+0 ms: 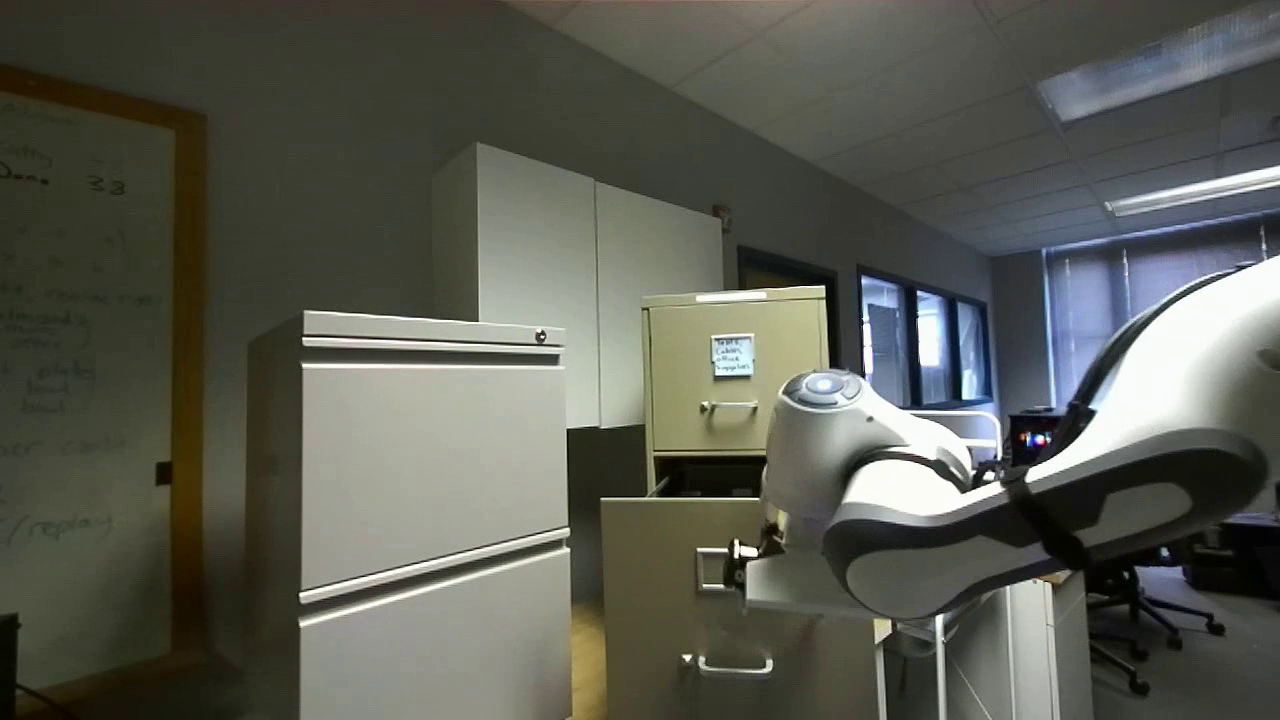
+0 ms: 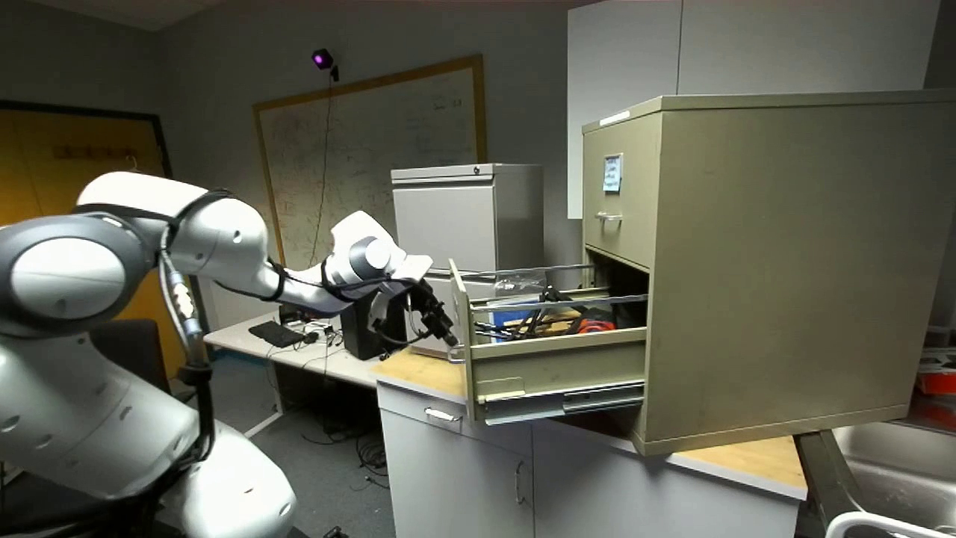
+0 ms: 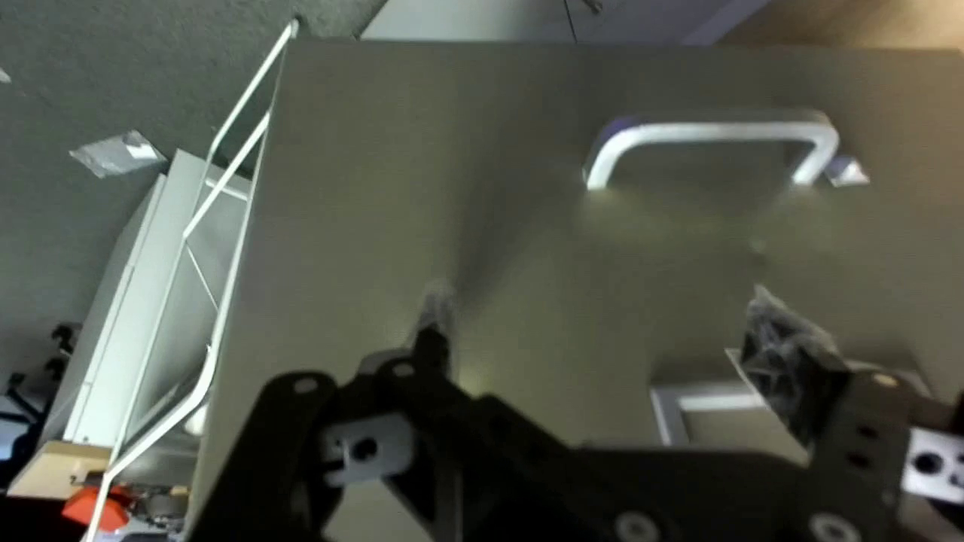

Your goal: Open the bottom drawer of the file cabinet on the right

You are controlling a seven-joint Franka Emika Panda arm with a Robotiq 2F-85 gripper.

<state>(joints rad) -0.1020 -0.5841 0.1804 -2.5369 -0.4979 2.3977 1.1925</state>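
The gripper (image 3: 606,324) is spread, facing the pulled-out bottom drawer (image 1: 715,625), clear of its handle (image 3: 715,134); a forward drift might push the drawer in or catch the label frame (image 3: 717,400).

Whiteboard (image 1: 90,400), wood-framed, left edge of an exterior view. Grey cabinet (image 1: 430,470), with broad drawer fronts (image 1: 430,640), left of centre; cupboard (image 1: 535,280), white, two-doored, upper centre behind it. Windows (image 1: 930,335), dark-framed, right of centre; ceiling lights (image 1: 1160,65), upper right; chair bases (image 1: 1134,599) on casters (image 1: 1139,686), lower right. Door (image 2: 45,172), yellow, left edge in an exterior view; purple-lit device (image 2: 323,60) with a hanging cord (image 2: 326,142), upper left. Desk (image 2: 237,334), strewn with cables (image 2: 328,336), left of centre; counter (image 2: 426,368), wood-topped, lower centre; sink (image 2: 904,471), metal, lower right corner. White tube frame (image 3: 227,177), left side of the wrist view; translucent packet (image 3: 117,154) on grey floor (image 3: 90,60), upper left.
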